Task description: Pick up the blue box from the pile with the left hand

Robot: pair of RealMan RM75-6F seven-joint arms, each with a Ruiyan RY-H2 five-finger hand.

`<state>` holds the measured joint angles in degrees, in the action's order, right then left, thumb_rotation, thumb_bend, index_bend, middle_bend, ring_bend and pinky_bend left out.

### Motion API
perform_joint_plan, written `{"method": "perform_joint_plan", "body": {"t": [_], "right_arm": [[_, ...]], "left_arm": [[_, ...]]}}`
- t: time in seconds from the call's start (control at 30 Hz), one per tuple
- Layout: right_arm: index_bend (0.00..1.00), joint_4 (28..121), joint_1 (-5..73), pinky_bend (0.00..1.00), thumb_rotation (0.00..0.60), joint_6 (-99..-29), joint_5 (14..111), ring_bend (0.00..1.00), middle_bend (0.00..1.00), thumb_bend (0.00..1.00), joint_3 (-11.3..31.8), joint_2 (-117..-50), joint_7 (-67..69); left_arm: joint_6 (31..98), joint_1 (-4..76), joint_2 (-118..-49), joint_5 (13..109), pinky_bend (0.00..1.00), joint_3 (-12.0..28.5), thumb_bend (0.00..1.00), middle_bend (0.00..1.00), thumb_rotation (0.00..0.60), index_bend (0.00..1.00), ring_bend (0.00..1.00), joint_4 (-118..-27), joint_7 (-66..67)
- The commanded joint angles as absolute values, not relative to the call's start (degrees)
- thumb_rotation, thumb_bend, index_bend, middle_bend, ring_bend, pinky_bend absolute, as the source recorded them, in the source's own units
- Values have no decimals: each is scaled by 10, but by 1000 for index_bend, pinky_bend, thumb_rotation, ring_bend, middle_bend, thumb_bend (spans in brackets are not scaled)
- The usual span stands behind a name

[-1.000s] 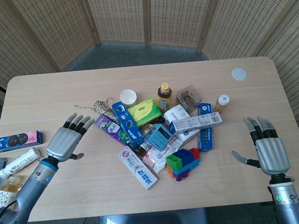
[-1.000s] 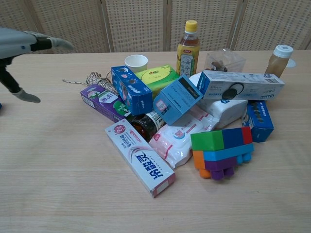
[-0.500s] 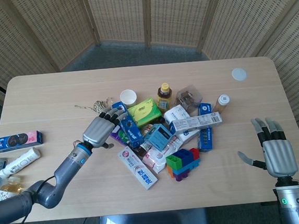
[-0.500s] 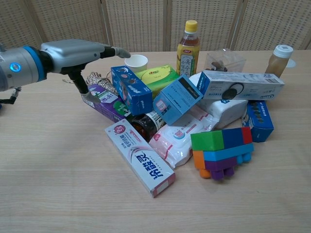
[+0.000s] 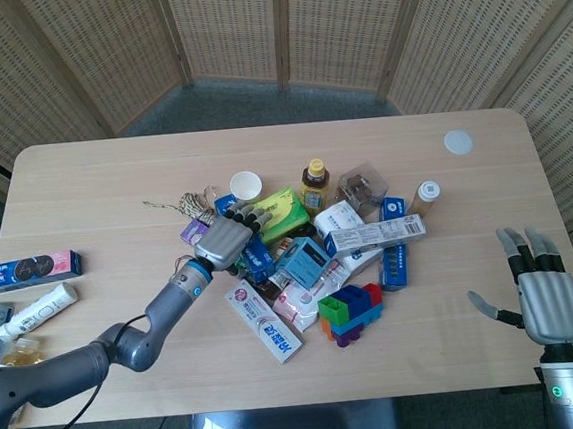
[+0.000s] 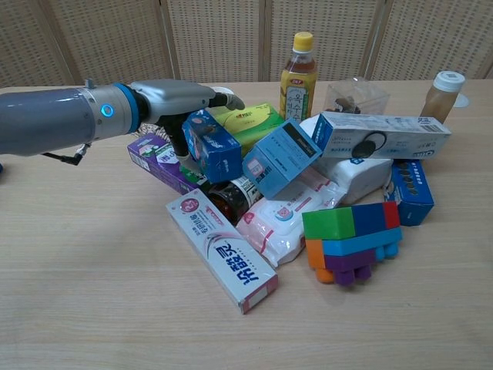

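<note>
The blue box (image 6: pixel 214 146) lies tilted on the left side of the pile, resting on a purple box (image 6: pixel 156 157); in the head view only its two ends show. My left hand (image 6: pixel 179 99) lies over the top of the blue box, fingers stretched across it toward the green tissue pack (image 6: pixel 252 120), thumb hanging down beside the box's left face. The fingers are not closed around the box. In the head view the left hand (image 5: pixel 225 239) covers most of the box. My right hand (image 5: pixel 546 297) hovers at the table's front right, fingers spread, holding nothing.
The pile also holds a light blue box (image 6: pixel 280 158), a toothpaste box (image 6: pixel 222 250), stacked toy bricks (image 6: pixel 352 239), a tea bottle (image 6: pixel 297 65) and a paper cup (image 5: pixel 246 185). A biscuit box (image 5: pixel 28 268) and a tube (image 5: pixel 36 311) lie at the table's left edge.
My left hand has swept right from the open table to the pile and now lies over the blue box. The right hand has drifted slightly right and toward the front edge.
</note>
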<state>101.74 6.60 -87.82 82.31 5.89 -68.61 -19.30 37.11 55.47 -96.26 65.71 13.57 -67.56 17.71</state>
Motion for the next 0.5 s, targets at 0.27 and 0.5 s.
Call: {"method": "perform_joint_plan", "body": {"t": [0.27, 0.5], "right_arm": [[0, 1019, 62, 0, 0, -879, 822, 0, 121, 191, 60, -683, -189], [0, 1015, 63, 0, 0, -873, 820, 0, 121, 193, 62, -687, -184]], "left_arm": [[407, 573, -1014, 651, 439, 128, 135, 615, 600, 563, 579, -615, 194], [458, 554, -1005, 678, 620, 122, 136, 768, 600, 679, 729, -619, 172]]}}
